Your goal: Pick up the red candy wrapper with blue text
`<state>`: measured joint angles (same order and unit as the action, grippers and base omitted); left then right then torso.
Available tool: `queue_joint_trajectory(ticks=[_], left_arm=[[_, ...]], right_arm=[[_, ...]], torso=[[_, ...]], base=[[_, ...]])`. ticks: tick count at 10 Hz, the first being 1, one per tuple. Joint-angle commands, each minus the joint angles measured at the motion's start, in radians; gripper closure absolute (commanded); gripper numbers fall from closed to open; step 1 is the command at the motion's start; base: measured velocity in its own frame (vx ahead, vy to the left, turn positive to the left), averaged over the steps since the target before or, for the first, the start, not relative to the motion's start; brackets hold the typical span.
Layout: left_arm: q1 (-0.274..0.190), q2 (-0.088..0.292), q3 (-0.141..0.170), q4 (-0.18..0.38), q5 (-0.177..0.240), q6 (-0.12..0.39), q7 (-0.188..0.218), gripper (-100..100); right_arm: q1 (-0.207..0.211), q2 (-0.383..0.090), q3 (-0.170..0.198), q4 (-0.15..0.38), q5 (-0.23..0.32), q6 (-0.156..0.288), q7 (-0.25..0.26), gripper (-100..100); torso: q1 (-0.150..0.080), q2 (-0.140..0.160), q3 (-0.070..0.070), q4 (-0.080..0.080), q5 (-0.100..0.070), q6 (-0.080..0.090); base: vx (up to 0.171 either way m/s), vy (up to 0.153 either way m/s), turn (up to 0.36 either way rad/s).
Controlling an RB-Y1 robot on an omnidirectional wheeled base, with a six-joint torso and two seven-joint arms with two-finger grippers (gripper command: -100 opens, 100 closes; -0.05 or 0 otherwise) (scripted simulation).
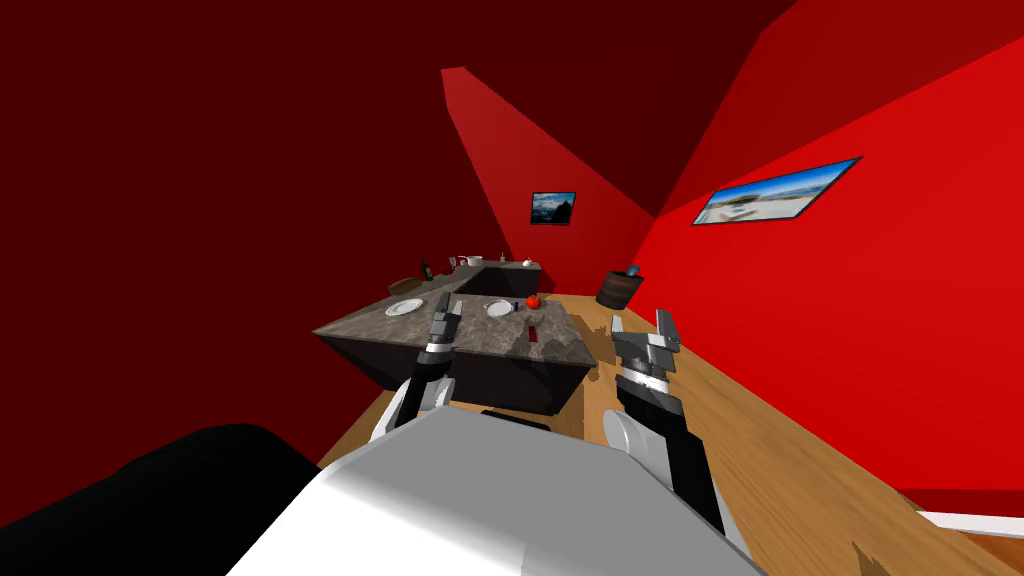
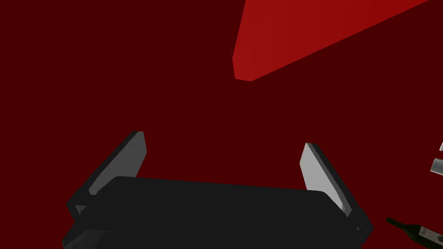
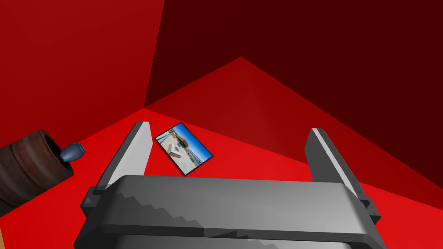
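Candy wrapper [image 1: 534,333], red, lies flat on the grey stone counter [image 1: 480,337], near the counter's right edge, toward its front corner. Round red fruit [image 1: 533,300] sits on the counter just behind the wrapper, w/ two white plates [image 1: 405,307] further left on the same top. L gripper [image 1: 446,305] is at the counter's front, left of the wrapper, fingers wide apart, holding nothing. R gripper [image 1: 642,325] is off the counter's right side over the wood floor [image 1: 780,470], also spread wide & empty. Brown barrel [image 1: 620,288] stands beyond the counter's right end.
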<state>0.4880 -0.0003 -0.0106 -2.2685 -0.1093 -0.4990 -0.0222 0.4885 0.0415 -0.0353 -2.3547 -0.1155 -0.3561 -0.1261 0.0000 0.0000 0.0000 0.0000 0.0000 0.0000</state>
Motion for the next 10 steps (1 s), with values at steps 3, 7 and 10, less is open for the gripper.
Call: queue_joint_trajectory(ticks=[3,7,10], left_arm=[[0.0,0.0,0.0,0.0,0.0,0.0,0.0,0],[0.0,0.0,0.0,0.0,0.0,0.0,0.0,0],[0.0,0.0,0.0,0.0,0.0,0.0,0.0,0]], right_arm=[[-0.011,-0.106,0.004,0.017,-0.048,0.022,0.005,-100],[-0.022,-0.205,0.009,0.034,-0.099,0.046,0.01,-100],[-0.034,-0.288,0.016,0.053,-0.163,0.075,0.016,-100]], torso=[[-0.001,0.001,0.001,0.0,0.0,0.0],[-0.002,0.002,0.001,0.0,0.0,0.0],[-0.002,0.002,0.001,0.0,0.0,0.0]], base=[[-0.02,-0.013,0.091],[-0.027,-0.021,0.083],[-0.028,-0.019,0.093]])
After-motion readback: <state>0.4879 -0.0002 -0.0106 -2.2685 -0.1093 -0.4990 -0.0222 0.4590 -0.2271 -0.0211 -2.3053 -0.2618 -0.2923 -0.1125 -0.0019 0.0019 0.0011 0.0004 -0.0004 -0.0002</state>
